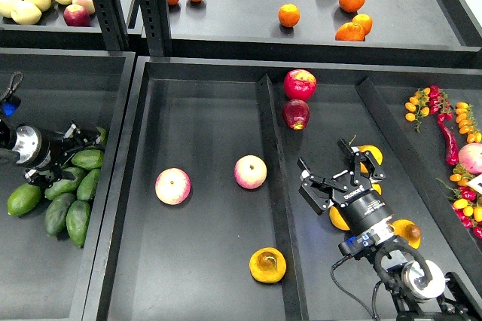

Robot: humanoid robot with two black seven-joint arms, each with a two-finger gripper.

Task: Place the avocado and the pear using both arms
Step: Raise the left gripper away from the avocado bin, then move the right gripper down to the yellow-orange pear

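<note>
Your left hand [84, 140] comes in from the left edge and sits in the left tray [113, 185], right on top of the heap of elongated green avocados [64, 200]. Its tip reaches the upper end of the heap, touching or almost touching the dark green, smooth avocado [87, 159] that lies highest there. The fingers are small and dark in the head view, but this hand is released and does not grip the fruit. One paler, brighter green avocado [24, 199] lies at the left side of the heap, apart from the hand.

Your right hand [331, 174] comes from the lower right corner into the narrow middle tray [361, 95]. Its two fingers are spread apart and hold nothing. A yellow-orange pear [372, 154] with a thin stem lies just beyond the right finger, partly hidden by it. Other yellow-orange pears are hidden under the wrist: one [338, 219] at its left side, one [409, 232] at its right side.

In the wide tray between the hands you see two pink-yellow round apples [173, 186], and one more yellow-orange pear [267, 265] near the right divider. Two dark red apples [299, 84] lie at the far end of the middle tray, well apart from the right hand.
</note>
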